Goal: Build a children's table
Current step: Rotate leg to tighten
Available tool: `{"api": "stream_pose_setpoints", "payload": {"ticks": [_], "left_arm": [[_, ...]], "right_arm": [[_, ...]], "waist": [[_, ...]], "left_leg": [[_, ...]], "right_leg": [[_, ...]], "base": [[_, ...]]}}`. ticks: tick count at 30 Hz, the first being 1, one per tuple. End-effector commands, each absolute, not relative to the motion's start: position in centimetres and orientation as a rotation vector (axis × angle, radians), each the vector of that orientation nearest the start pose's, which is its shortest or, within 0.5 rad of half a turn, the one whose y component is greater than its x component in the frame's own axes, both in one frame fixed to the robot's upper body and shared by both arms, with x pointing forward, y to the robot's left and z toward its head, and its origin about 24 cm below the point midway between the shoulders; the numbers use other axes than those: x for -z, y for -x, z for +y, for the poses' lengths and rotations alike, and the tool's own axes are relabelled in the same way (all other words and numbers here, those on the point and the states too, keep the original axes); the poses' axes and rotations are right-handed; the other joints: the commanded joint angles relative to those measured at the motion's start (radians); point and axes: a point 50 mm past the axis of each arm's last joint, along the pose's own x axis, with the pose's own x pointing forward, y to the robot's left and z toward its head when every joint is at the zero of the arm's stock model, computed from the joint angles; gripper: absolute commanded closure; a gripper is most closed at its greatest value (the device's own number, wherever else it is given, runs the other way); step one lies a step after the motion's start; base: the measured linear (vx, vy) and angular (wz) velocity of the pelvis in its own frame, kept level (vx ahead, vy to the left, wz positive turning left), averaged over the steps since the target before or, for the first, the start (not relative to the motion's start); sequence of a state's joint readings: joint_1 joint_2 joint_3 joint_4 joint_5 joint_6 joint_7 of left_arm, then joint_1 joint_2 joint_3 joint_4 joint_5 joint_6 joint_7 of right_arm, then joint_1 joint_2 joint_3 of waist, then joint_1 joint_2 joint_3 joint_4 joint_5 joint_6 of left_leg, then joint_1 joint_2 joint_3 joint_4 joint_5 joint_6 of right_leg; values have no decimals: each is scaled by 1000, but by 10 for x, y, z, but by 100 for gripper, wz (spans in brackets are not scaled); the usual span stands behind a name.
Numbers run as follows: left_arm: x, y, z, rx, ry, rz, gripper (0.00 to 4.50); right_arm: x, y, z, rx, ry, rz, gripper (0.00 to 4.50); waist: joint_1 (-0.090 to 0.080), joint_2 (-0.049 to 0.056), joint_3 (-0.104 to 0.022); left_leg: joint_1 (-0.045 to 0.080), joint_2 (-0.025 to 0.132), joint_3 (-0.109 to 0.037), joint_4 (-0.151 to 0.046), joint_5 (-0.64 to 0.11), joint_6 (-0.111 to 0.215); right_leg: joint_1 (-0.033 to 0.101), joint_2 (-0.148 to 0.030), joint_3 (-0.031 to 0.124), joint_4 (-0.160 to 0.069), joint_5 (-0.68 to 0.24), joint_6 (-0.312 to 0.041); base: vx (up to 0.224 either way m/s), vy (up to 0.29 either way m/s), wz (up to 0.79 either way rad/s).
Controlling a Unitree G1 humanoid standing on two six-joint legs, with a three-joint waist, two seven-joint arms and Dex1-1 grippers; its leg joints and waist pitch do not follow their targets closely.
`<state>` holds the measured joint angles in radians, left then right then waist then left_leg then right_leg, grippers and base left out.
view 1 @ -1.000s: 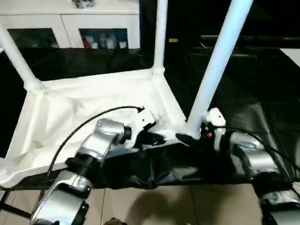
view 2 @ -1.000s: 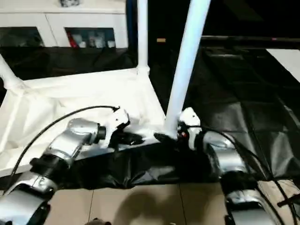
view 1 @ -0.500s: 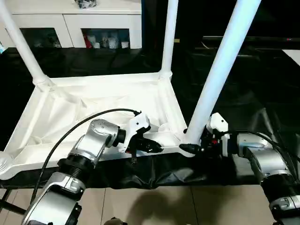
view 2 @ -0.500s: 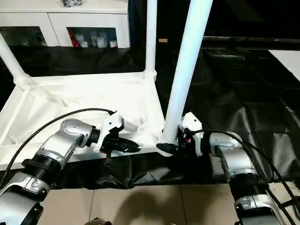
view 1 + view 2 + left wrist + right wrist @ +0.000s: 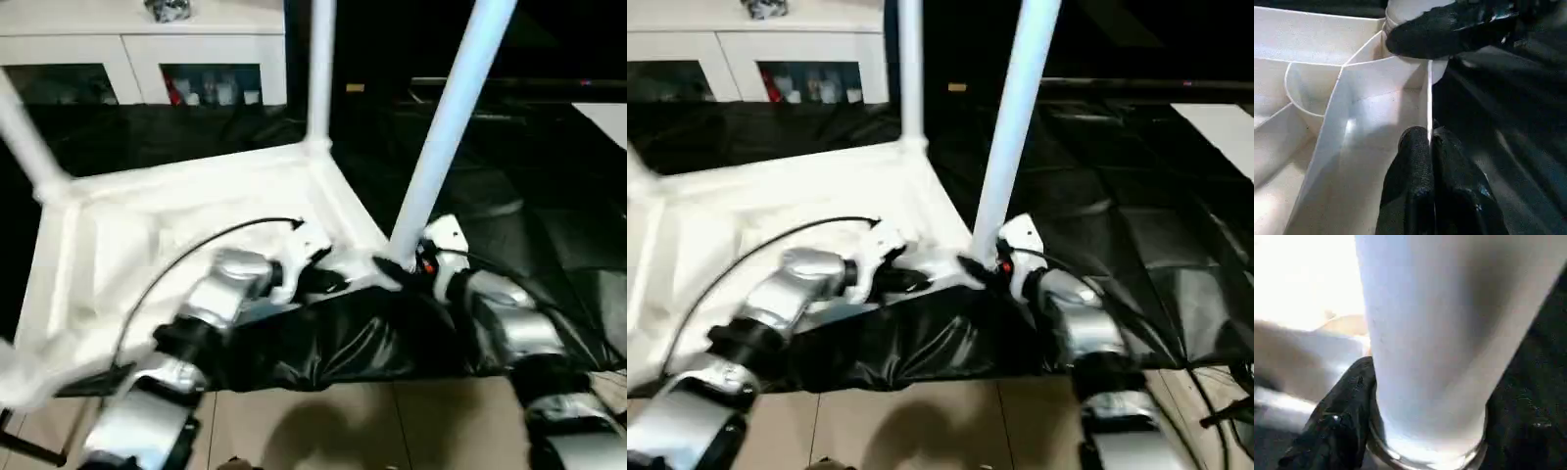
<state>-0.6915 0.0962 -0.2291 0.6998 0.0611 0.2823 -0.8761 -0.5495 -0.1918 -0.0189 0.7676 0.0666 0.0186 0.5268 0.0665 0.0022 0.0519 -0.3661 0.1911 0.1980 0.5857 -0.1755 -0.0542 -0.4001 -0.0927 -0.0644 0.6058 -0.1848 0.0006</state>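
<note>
The upturned table top (image 5: 176,225) is laid on black sheeting (image 5: 549,235). Its near rim is pinched by the left gripper (image 5: 1429,143) (fingers pressed together), while the nearest leg (image 5: 446,127) is clasped at its base by the right gripper (image 5: 1420,431).

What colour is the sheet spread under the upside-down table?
Black and glossy, the sheet shows best in the right eye view, beneath the white table.

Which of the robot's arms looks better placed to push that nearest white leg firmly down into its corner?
The right. The right gripper already clasps the base of the nearest leg at its corner socket, while the left gripper is pinched on the tabletop's rim, steadying it.
</note>
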Motion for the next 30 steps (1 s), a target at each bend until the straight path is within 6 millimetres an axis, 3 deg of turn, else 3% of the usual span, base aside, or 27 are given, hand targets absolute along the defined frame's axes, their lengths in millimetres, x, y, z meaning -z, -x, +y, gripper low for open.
{"api": "stream_pose_setpoints", "payload": {"ticks": [1, 5, 6, 8, 11, 14, 20, 23, 27, 30], "left_arm": [[-51, -329, 33, 1155, -237, 426, 450], [-51, -324, 18, 1173, -224, 399, 450], [-51, -323, 17, 1177, -228, 397, 450], [-51, -323, 17, 1185, -241, 389, 450], [-52, -322, 20, 1209, -251, 382, 450], [-53, -323, 29, 1224, -260, 377, 450], [-53, -320, 46, 1293, -256, 377, 450], [-53, -318, 53, 1336, -253, 380, 450], [-54, -313, 63, 1423, -251, 393, 450], [-54, -307, 70, 1503, -256, 414, 450]], "right_arm": [[-9, -334, -137, -503, 56, 360, 180], [-9, -335, -120, -513, 4, 327, 180], [-10, -335, -118, -520, 2, 318, 124], [-14, -336, -118, -539, -20, 297, 110], [-18, -337, -123, -558, -11, 275, 67], [-24, -339, -135, -591, 48, 253, 46], [-29, -329, -151, -787, 150, 251, 32], [-31, -322, -156, -889, 178, 264, 32], [-32, -311, -162, -1042, 212, 299, 32], [-34, -304, -166, -1150, 208, 330, 56]], "waist": [[0, -9, -58], [0, -8, -59], [0, -8, -59], [1, -8, -58], [2, -7, -58], [3, -7, -61], [16, -11, -68], [24, -12, -65], [27, -10, -61], [27, -10, -60]], "left_leg": [[10, 38, -24, -79, -300, 10], [8, 37, -20, -76, -277, 32], [8, 37, -20, -76, -276, 34], [7, 37, -21, -77, -284, 39], [8, 39, -22, -79, -291, 36], [6, 39, -21, -77, -267, 44], [1, 37, -14, -63, -151, 109], [4, 41, -14, -64, -162, 117], [7, 47, -15, -70, -215, 94], [6, 47, -15, -71, -230, 85]], "right_leg": [[37, -59, 42, -93, -323, -205], [38, -59, 42, -90, -278, -213], [38, -59, 42, -91, -279, -214], [39, -57, 41, -92, -291, -211], [39, -58, 41, -92, -296, -209], [42, -58, 41, -87, -245, -221], [53, -58, 40, -67, -61, -273], [52, -57, 38, -70, -93, -275], [49, -57, 38, -76, -180, -263], [47, -57, 39, -78, -207, -258]], "base": [[0, 0, 0], [0, 0, 0], [0, 0, 0], [0, 0, 0], [0, 0, 0], [0, 0, 0], [0, 0, 0], [0, 0, 0], [0, 0, 0], [0, 0, 0]]}}
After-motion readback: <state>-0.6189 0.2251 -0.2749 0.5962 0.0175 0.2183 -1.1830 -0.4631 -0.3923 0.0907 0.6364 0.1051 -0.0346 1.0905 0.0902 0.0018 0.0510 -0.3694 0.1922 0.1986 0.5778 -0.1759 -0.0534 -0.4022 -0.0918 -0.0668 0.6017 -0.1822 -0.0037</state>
